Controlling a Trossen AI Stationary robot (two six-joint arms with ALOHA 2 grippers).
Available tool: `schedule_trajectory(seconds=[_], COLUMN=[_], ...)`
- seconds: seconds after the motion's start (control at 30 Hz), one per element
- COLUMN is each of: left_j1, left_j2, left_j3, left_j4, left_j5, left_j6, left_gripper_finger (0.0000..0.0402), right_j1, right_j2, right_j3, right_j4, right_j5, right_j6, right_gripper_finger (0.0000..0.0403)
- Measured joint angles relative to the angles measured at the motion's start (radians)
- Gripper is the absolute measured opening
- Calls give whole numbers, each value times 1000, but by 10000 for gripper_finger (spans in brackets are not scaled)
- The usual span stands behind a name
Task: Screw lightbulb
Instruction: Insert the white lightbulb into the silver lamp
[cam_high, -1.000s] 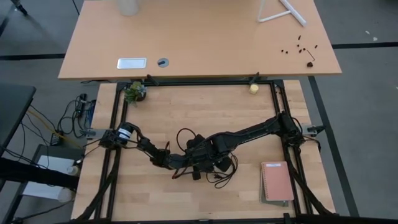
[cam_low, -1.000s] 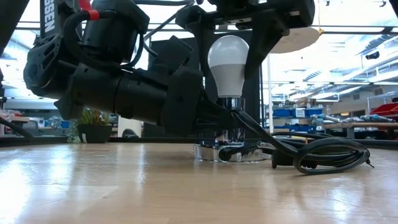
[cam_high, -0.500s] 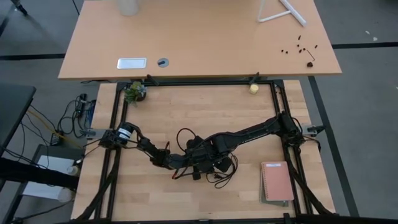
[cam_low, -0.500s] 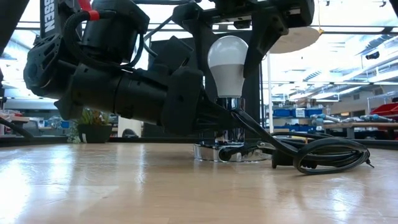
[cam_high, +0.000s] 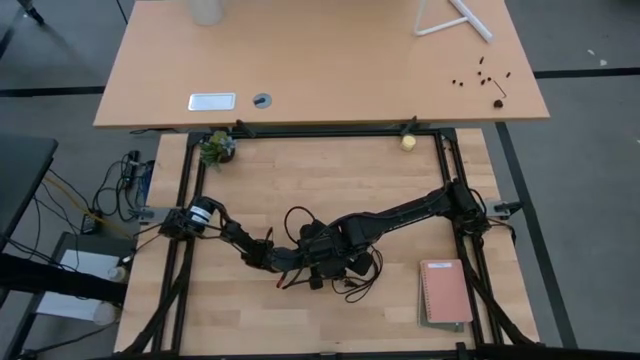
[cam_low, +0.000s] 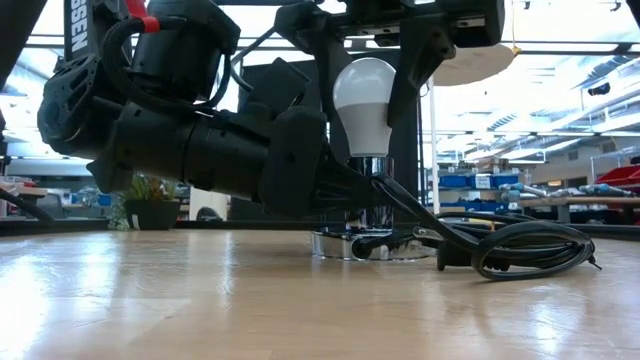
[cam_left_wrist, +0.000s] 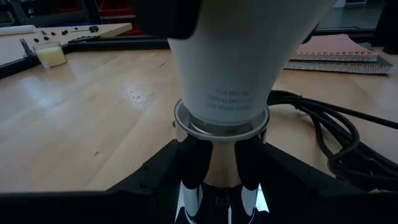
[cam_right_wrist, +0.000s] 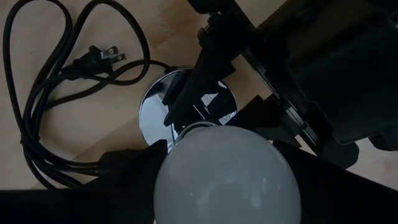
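The white lightbulb (cam_low: 365, 100) stands upright with its base in the chrome socket neck (cam_low: 370, 185). The neck rises from the round silvery socket disc (cam_low: 372, 244), which lies flat on the table. My right gripper (cam_low: 366, 72) comes down over the bulb and is shut on it. My left gripper (cam_left_wrist: 221, 165) lies low and level at the neck and is shut on it. In the high view the two grippers meet at the table's middle near side (cam_high: 320, 255) and hide the bulb. My left gripper pinches the chrome neck (cam_left_wrist: 219, 180) between its two fingers (cam_left_wrist: 194, 163), just under the collar that takes the bulb. The fingers lie level, coming from the table's left. The socket stands upright with its disc on the table. My right gripper holds the bulb's round glass top (cam_right_wrist: 227, 177) between its two fingers (cam_low: 408, 70), one on each side. The fingers come from above, pointing down. The bulb stands upright with its base in the socket.
The socket's black cord (cam_low: 500, 245) lies coiled on the table beside the disc, its plug (cam_right_wrist: 102, 59) loose. A pink notebook (cam_high: 445, 292) lies near the right edge. A small plant (cam_high: 216, 148) and a yellowish candle in a glass jar sit at the far edge.
My right gripper has closed on the upright bulb, its fingers drawing in on the glass in the low view. The bulb, the socket and my left gripper have stayed in place.
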Motion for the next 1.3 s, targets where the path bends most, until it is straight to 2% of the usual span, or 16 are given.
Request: schedule_trajectory(seconds=[0.43,1.3], left_j1=[0,-1], left_j2=[0,0], left_j3=[0,0], left_j4=[0,0], left_j5=[1,-10], left_j6=[-9,-19], left_gripper_finger=[184,184], right_j1=[0,-7], right_j2=[0,0], right_j3=[0,0], right_j4=[-1,-4], right_j5=[3,-4], right_j6=[156,784], right_gripper_finger=[282,282])
